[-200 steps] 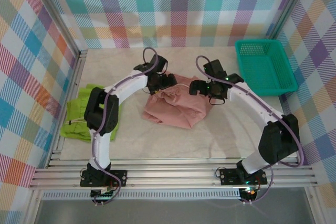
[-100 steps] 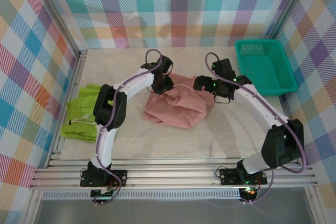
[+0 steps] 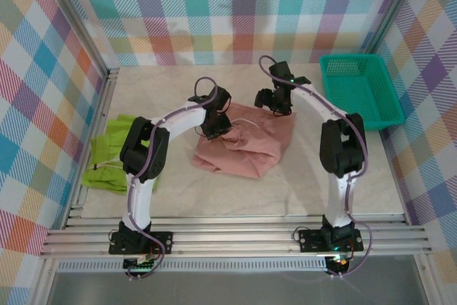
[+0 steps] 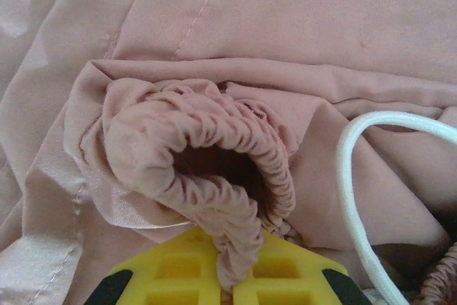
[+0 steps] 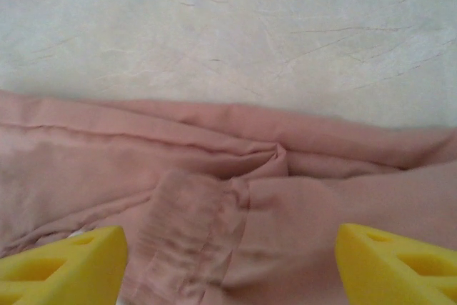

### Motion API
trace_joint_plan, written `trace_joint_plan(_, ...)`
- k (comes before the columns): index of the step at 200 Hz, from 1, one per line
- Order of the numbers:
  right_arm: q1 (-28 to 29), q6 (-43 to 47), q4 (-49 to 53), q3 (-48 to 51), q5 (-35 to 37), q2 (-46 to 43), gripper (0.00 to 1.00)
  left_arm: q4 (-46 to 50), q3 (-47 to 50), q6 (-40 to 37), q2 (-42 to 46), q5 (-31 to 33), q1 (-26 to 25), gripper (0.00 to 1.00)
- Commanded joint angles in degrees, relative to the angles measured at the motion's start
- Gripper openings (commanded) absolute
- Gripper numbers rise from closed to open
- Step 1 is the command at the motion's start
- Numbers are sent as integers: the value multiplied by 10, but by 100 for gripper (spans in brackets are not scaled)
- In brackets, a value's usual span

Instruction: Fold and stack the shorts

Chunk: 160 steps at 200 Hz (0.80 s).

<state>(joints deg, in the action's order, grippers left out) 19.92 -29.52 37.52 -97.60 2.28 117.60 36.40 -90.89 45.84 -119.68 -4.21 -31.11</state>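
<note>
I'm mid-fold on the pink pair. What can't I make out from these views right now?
- Left wrist view: both ends of the drawstring, cut off by the right and bottom edges.
- Right wrist view: whether the right gripper touches the pink shorts; its fingertips are in view, but not their height over the cloth.
- Top view: the right side of the green shorts, hidden behind the left arm.

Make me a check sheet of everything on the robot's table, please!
Surface: pale table, faintly creased, bare near the front.
Job's things: pink shorts crumpled mid-table; green shorts crumpled at left edge.
Clutter: teal basket, far right, nothing seen inside.
Grippers: left gripper, jaws shut on pink shorts' waistband; right gripper, jaws open over the same shorts.
Cables: purple cables loop along both arms.
Surroundings: plaid walls, metal rails in front.
</note>
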Motion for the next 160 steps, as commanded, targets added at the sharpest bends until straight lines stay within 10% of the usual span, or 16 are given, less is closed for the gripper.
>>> trace_joint_plan(1, -1, -18, 28, -50, -10, 38, 77, -4, 15, -3, 13, 1, -7, 3)
trace_joint_plan(85, 21, 7, 50, -104, -10, 86, 80, -6, 14, -12, 2, -1, -7, 1)
trace_joint_plan(160, 29, 14, 85, -129, 3, 115, 32, -5, 12, -14, 3, -5, -7, 0)
